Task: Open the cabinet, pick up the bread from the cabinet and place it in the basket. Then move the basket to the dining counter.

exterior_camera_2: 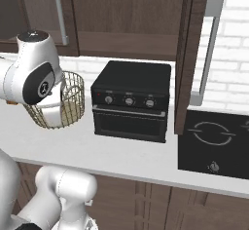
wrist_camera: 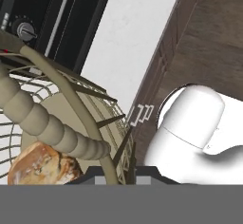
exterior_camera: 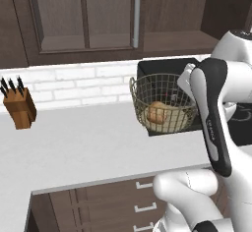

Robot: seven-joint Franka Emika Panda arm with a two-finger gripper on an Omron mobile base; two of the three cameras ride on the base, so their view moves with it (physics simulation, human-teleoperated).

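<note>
Your fingers [wrist_camera: 116, 173] were clamped shut on the rim of the wire-mesh basket [exterior_camera: 165, 103], held at mid-frame right in the left base view. The golden-brown bread [exterior_camera: 157, 113] lay inside it, above the white bench [exterior_camera: 83, 142].

No readable text anywhere (small marking on the robot arm [exterior_camera: 212, 128] too blurred).

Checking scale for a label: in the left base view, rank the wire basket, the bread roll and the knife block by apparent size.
1. Tan wire-mesh basket, largest.
2. Brown wooden knife block.
3. Golden-brown bread roll lying in the basket, smallest.
</note>
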